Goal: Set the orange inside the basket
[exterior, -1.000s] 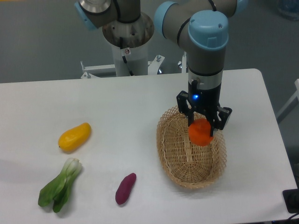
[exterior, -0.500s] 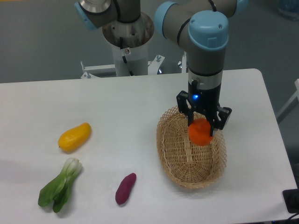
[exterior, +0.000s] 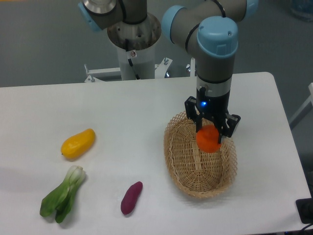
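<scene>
My fingers (exterior: 211, 128) clamp the orange (exterior: 209, 139) above the basket (exterior: 183, 161); releasing here, I judge it may bounce against the far rim.

The orange (exterior: 209, 139) is bright orange-red. The basket (exterior: 199, 161) is light tan, with a woven criss-cross pattern. The gripper (exterior: 211, 128) is black with a small blue light. The arm (exterior: 215, 58) is grey with light blue caps. The surface (exterior: 122, 112) is white. The mango-like fruit (exterior: 78, 143) is yellow-orange. The leafy green (exterior: 62, 197) is green and pale. The sweet potato (exterior: 131, 198) is purple.
</scene>
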`<act>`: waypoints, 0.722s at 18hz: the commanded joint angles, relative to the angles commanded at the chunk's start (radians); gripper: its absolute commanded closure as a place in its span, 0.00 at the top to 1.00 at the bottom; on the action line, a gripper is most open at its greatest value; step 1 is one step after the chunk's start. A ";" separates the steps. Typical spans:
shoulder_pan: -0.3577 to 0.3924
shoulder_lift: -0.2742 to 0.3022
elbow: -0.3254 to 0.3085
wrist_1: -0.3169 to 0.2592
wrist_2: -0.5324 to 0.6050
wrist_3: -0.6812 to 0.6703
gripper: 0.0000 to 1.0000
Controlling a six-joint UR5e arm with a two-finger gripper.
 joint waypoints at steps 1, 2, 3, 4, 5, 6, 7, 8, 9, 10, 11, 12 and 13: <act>0.000 -0.008 -0.014 0.040 0.000 -0.008 0.59; 0.000 -0.020 -0.031 0.063 0.000 -0.009 0.59; 0.000 -0.031 -0.046 0.087 0.000 -0.012 0.59; 0.000 -0.045 -0.072 0.135 -0.003 -0.040 0.59; -0.002 -0.069 -0.080 0.164 -0.003 -0.085 0.59; -0.006 -0.084 -0.081 0.166 -0.003 -0.103 0.59; -0.008 -0.098 -0.083 0.166 -0.003 -0.107 0.59; -0.009 -0.107 -0.086 0.167 -0.003 -0.109 0.59; -0.009 -0.118 -0.097 0.167 -0.003 -0.109 0.59; -0.009 -0.129 -0.106 0.171 -0.003 -0.109 0.59; -0.009 -0.134 -0.112 0.178 -0.003 -0.109 0.59; -0.009 -0.137 -0.124 0.180 -0.003 -0.109 0.60; -0.009 -0.141 -0.133 0.180 -0.003 -0.109 0.60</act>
